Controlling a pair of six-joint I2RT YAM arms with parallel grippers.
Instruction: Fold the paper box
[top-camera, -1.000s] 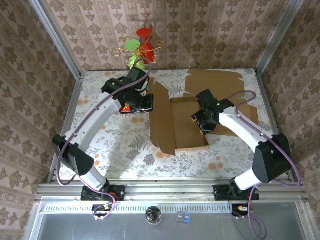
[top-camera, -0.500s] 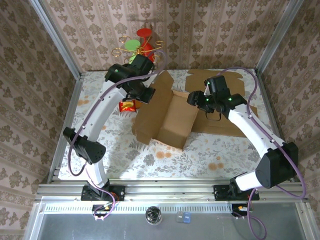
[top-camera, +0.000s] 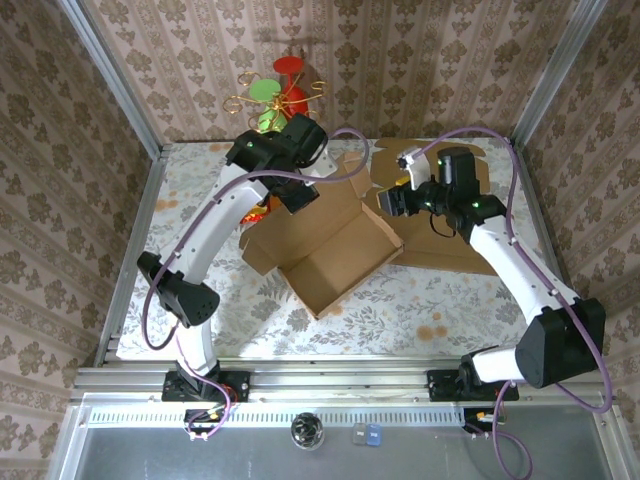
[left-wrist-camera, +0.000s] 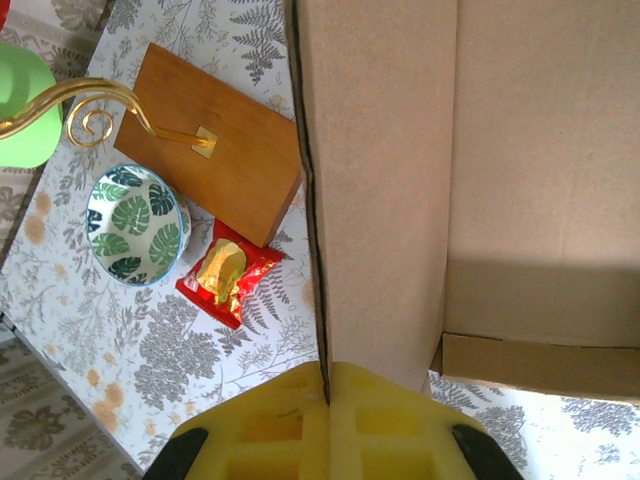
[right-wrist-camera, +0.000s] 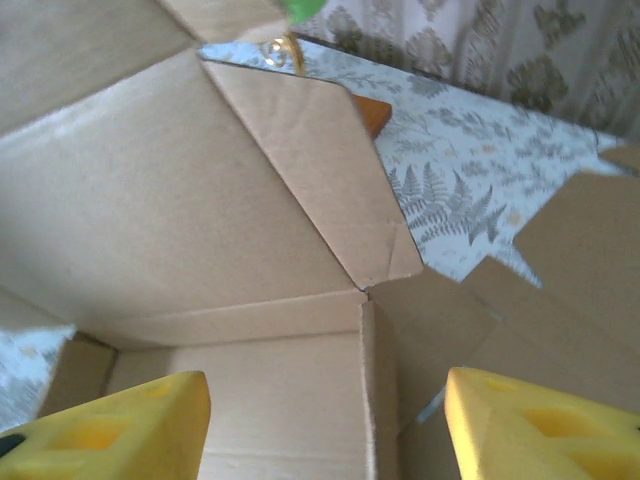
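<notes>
Beside paper box (left-wrist-camera: 380, 150), bowl (left-wrist-camera: 135, 225), red packet (left-wrist-camera: 228, 272)

Bright, even light from above washes the worktop (top-camera: 240, 310), leaving only soft shadows under the cardboard box (top-camera: 330, 250). In the left wrist view a shadow band darkens the box's inner wall; close up, the yellow fingers (left-wrist-camera: 270, 440) blur at the frame's edge.
</notes>
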